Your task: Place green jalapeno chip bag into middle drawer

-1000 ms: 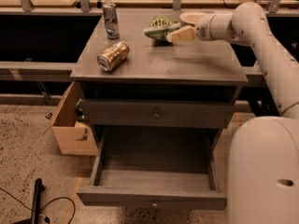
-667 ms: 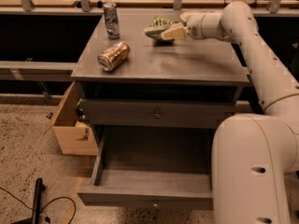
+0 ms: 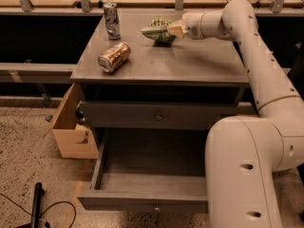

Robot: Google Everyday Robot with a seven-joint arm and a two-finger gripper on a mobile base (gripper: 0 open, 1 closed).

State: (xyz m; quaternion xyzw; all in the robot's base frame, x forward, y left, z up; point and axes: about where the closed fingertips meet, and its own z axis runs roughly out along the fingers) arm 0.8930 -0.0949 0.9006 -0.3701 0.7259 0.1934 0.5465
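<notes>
The green jalapeno chip bag [image 3: 158,30] lies crumpled on the back of the grey cabinet top [image 3: 190,61]. My gripper [image 3: 174,30] reaches in from the right at tabletop height and is right against the bag's right end. The arm [image 3: 247,46] stretches over the cabinet's right side. The middle drawer [image 3: 152,184] is pulled out below the cabinet front, with a bare grey floor and a small knob [image 3: 156,207] on its front edge.
A gold can [image 3: 114,57] lies on its side at the front left of the top. A silver can [image 3: 111,20] stands upright at the back left. A closed drawer front with a knob [image 3: 158,116] sits above the open drawer. A cardboard box [image 3: 71,127] is at the cabinet's left.
My gripper has moved left along the cabinet top, still right against the bag's end. The bag has stayed in place.
</notes>
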